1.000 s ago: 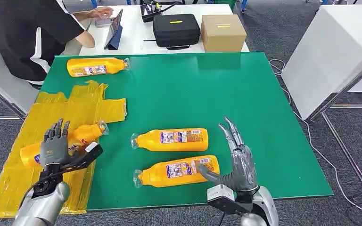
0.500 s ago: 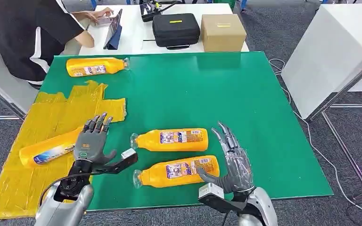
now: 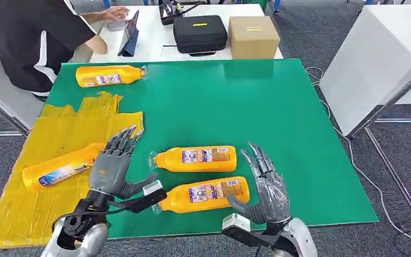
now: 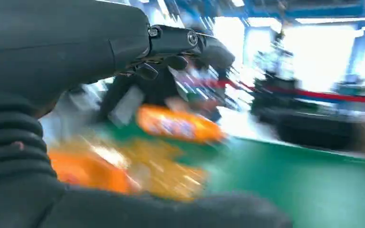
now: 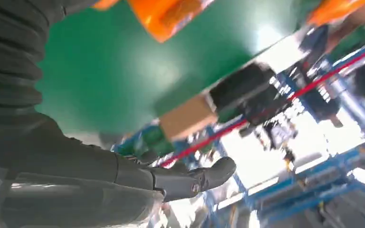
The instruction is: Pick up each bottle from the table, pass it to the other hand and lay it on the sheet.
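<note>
Lying between spread left hand (image 3: 109, 170) and spread right hand (image 3: 268, 188), nearest bottle (image 3: 200, 195), unheld

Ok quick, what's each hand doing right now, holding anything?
Left hand: open, fingers spread, holding nothing.
Right hand: open, thumb at the base end of the nearest bottle, not gripping it.

You have the sheet (image 3: 59, 134) spread over the counter's (image 3: 257, 107) near left corner, with one bottle (image 3: 59, 168) lying on it. A second bottle (image 3: 107, 75) lies behind the sheet at the far left edge. Two more lie side by side near the front middle, the farther bottle (image 3: 195, 158) just behind the nearest bottle (image 3: 203, 194). Your left hand (image 3: 109, 168) sits left of that pair, your right hand (image 3: 267, 184) right of it.
</note>
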{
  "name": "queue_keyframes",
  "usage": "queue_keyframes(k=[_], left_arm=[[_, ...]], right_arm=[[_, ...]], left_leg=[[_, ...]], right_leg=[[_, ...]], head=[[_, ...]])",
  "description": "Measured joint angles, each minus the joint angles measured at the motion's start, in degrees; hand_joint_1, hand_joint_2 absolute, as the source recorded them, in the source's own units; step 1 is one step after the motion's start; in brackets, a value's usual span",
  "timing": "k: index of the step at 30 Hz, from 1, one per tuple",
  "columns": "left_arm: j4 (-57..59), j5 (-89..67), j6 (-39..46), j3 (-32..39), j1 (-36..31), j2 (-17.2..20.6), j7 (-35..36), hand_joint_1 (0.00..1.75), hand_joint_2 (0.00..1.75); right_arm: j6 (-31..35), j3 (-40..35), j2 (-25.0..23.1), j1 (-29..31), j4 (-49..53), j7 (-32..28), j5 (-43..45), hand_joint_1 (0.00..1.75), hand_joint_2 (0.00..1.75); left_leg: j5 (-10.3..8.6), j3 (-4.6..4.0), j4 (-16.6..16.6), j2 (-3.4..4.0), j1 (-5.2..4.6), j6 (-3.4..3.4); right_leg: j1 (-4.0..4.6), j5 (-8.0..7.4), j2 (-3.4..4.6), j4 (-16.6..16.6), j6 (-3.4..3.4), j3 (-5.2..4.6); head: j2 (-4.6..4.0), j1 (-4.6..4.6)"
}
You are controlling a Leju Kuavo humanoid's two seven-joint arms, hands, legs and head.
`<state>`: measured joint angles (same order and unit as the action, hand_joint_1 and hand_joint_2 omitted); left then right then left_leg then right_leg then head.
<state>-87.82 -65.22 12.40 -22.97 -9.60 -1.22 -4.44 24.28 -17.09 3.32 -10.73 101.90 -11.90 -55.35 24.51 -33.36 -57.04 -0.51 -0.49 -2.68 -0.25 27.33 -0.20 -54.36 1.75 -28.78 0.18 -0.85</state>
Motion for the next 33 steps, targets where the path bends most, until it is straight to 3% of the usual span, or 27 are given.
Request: queue_keyframes(k=[1, 2, 9, 16, 21, 33], left_arm=[[-0.87, 5.67, -0.92, -0.17, 0.35, 0.07, -2.76, 0.00, 0.00], [-1.65, 9.92, -1.60, -0.28, 0.70, 0.11, -4.73, 0.00, 1.75], [-5.93, 31.64, -3.28, 0.88, 4.28, 0.22, -15.15, 0.00, 1.75], [-6.28, 36.63, -3.96, 2.93, 6.61, -0.20, -18.08, 0.00, 1.75], [-6.28, 39.50, -5.38, 3.32, 8.00, -0.85, -21.03, 0.00, 1.75], [-5.62, 43.65, -6.91, 5.27, 9.01, -2.10, -22.25, 0.00, 1.75]], right_arm=[[0.40, 0.00, 0.31, 0.01, 0.00, 0.80, -1.49, 0.00, 1.75], [0.44, 0.00, 0.48, 0.01, 0.00, 1.67, -2.73, 0.00, 1.75], [1.10, 0.00, 1.99, 0.91, 0.00, 9.17, -13.41, 0.00, 1.75], [0.55, -0.02, 2.28, 2.54, -0.15, 10.30, -13.59, 0.00, 1.75], [-7.40, -0.20, 2.14, 6.62, -2.92, 11.17, -12.76, 0.00, 1.75], [-14.23, -0.77, 0.96, 16.34, -12.05, 10.32, -5.78, 0.00, 1.75]], left_leg=[[0.00, 0.00, 0.00, 0.00, 0.00, 0.00], [0.00, 0.00, 0.00, 0.01, -0.01, 0.00], [0.00, 0.02, 0.00, 0.05, 0.00, 0.00], [0.00, 0.02, 0.01, 0.00, 0.01, 0.00], [0.00, 0.02, 0.00, 0.02, 0.00, 0.00], [-0.01, 0.02, -0.01, -0.02, 0.00, 0.00]], right_leg=[[0.00, 0.00, 0.00, 0.00, 0.00, 0.00], [-0.01, 0.00, 0.00, 0.00, 0.00, 0.00], [0.01, 0.00, 0.01, 0.00, 0.00, 0.01], [0.01, 0.00, 0.00, 0.00, 0.00, 0.02], [0.00, 0.00, 0.01, 0.00, 0.00, 0.03], [0.01, -0.01, 0.00, -0.02, 0.01, 0.04]], head=[[0.00, 0.00], [0.00, 0.02], [0.00, 0.02], [0.00, 0.02], [0.02, 0.02], [0.00, 0.02]])
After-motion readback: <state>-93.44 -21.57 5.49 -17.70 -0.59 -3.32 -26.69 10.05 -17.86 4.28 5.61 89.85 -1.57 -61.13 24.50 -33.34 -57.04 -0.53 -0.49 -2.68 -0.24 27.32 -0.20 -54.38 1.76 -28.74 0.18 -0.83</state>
